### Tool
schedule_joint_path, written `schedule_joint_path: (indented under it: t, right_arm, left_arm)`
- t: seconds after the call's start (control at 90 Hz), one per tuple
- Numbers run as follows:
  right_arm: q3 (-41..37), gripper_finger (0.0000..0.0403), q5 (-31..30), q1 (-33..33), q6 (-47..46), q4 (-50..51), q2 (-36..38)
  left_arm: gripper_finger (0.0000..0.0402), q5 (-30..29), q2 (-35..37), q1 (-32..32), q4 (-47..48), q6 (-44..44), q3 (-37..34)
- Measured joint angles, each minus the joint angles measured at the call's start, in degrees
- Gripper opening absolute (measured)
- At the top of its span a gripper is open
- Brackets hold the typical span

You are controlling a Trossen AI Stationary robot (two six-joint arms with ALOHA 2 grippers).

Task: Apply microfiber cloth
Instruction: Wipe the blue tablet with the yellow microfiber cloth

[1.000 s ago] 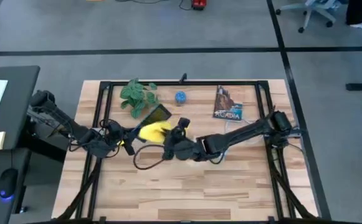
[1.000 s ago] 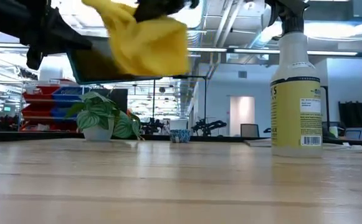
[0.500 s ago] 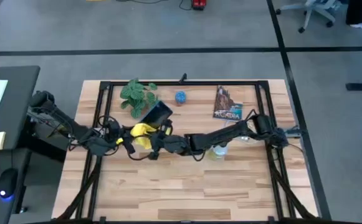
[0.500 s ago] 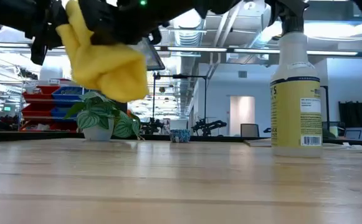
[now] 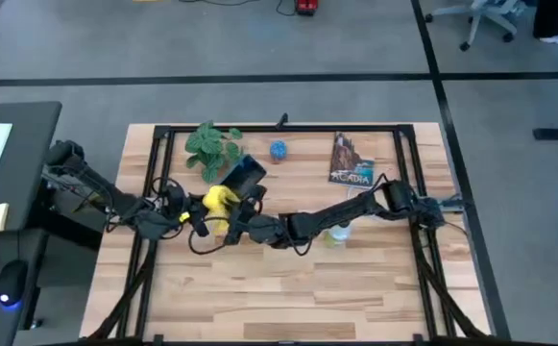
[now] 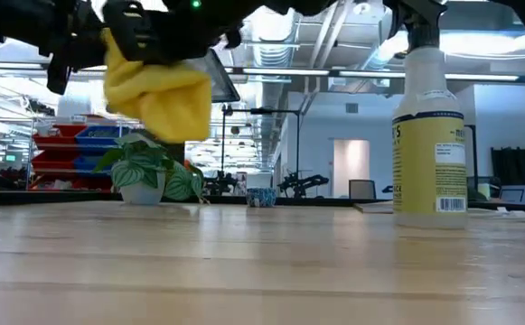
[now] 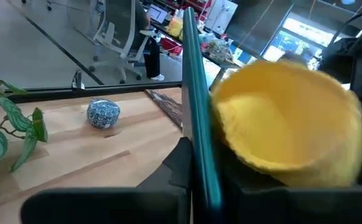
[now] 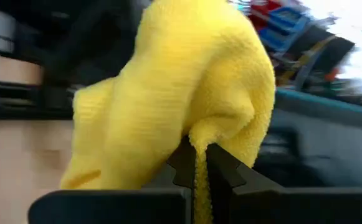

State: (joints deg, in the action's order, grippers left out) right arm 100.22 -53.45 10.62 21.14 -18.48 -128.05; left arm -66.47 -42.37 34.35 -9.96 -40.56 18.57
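microfiber cloth [image 5: 218, 201] shifted left onto tablet [image 5: 244, 176] | right end effector [image 8: 195, 163] pinching it | left end effector [image 7: 193, 180] clamps tablet

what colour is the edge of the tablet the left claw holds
Teal green, a thin strip along the tablet rim. It shows best in the left wrist view, beside the yellow cloth.

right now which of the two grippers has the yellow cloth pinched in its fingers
The right gripper: its fingers are shut on a fold of the microfiber cloth. The left gripper instead clamps the edge of the tablet, held up off the table.
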Motion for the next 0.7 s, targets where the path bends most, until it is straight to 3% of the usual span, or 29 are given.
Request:
schedule_joint_path:
  t: [0.211, 0.333, 0.411, 0.567, 0.7]
  right_arm:
    - [0.0, 0.0000, -11.1, -1.6, 8.5, 1.4, 2.9]
    - [0.0, 0.0000, -12.9, -2.5, 7.3, 2.6, 3.3]
    - [0.0, 0.0000, -9.6, -2.3, 4.1, 3.1, 3.3]
    - [0.1, 0.0000, 3.7, -1.2, -4.0, 2.7, 2.7]
    - [0.0, 0.0000, 10.8, -0.8, -5.2, 3.9, 2.2]
  left_arm:
    - [0.0011, 1.7, 0.0, 0.0, 0.2, 0.1, 0.0]
    - [0.0011, 1.5, 0.0, 0.0, 0.4, 0.0, 0.0]
    - [0.0011, 1.4, 0.0, 0.1, 0.8, 0.1, 0.0]
    - [0.0011, 2.1, 0.0, 0.2, 0.8, 1.0, 0.0]
    - [0.0011, 2.6, -0.1, 0.2, 0.9, 1.2, 0.0]
